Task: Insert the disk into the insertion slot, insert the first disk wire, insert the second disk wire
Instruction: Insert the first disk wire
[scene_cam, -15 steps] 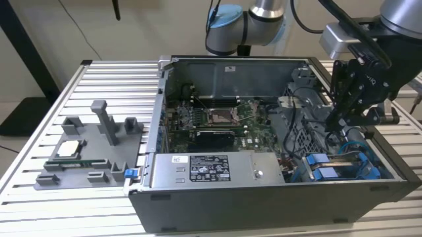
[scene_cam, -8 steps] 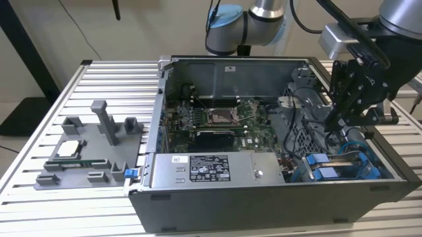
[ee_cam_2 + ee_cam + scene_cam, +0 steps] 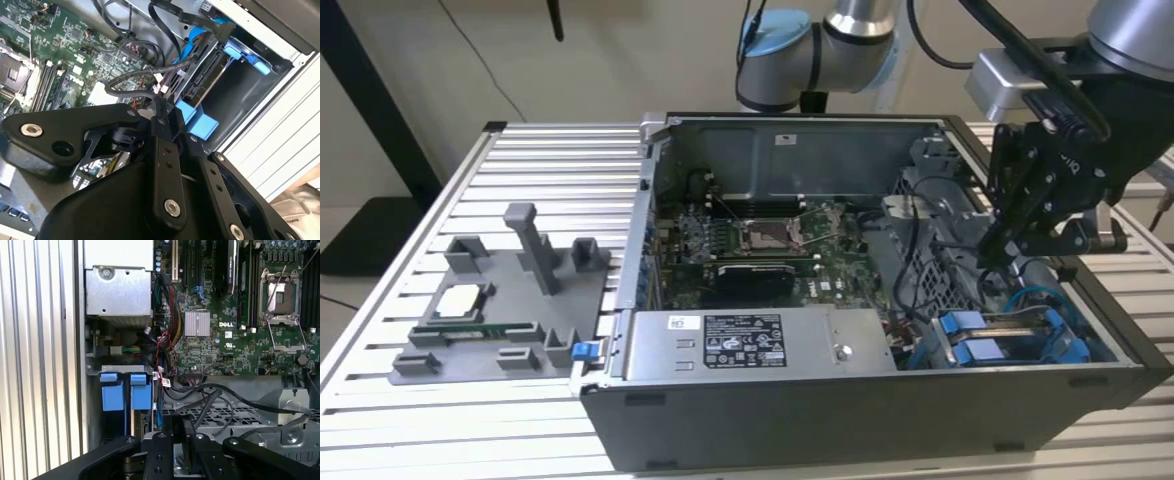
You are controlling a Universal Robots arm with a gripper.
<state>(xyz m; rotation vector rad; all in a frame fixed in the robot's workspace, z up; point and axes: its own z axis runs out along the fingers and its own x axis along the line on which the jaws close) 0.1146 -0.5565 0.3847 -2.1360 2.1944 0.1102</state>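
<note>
The disk (image 3: 1014, 335) sits in its blue carrier (image 3: 200, 124) inside the insertion slot (image 3: 240, 92), a grey cage at the near corner of the open computer case on the exterior view's right. The carrier's blue tabs (image 3: 125, 390) face the case interior. My black gripper (image 3: 994, 255) hangs just above and behind the cage. In the second wrist view the gripper (image 3: 161, 107) is shut on a thin black disk wire (image 3: 125, 75), its tips close to the disk's connector edge (image 3: 200, 75). Other black wires (image 3: 210, 395) loop beside the gripper (image 3: 177, 422).
The case holds a motherboard (image 3: 761, 240), a grey labelled power-supply box (image 3: 747, 340) and a perforated metal panel (image 3: 225, 415). Bundled cables (image 3: 167, 335) crowd the space beside the cage. On the slatted table, at the exterior view's left, stands a grey fixture (image 3: 494, 310) with small parts.
</note>
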